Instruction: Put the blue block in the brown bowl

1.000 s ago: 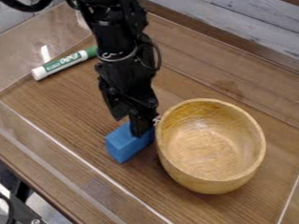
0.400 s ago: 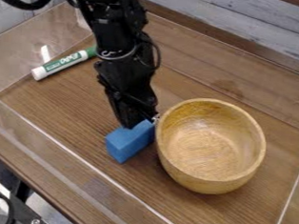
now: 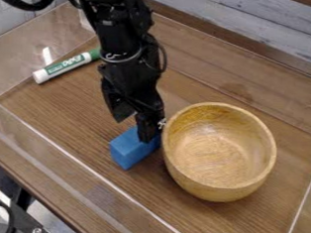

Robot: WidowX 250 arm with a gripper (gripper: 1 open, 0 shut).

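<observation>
One block: you see the blue block (image 3: 134, 149) lying on the table (image 3: 64, 133), just left of the bowl, not inside it.
Block position: its top right corner sits under the gripper fingers; you cannot tell if it touches the bowl wall.
Gripper: the gripper (image 3: 134, 119) points straight down over the far end of the block, and its jaws stand apart, one finger on each side; it is not clamping the block.
Bowl: the bowl (image 3: 220, 150) stands upright on the table to the right of the block, and you see only wood grain inside.
Arm: the black arm (image 3: 117, 37) comes down from the top left of the view.
Marker: a green-and-white marker (image 3: 64, 66) lies on the table, well apart from the block, toward the upper left.
</observation>
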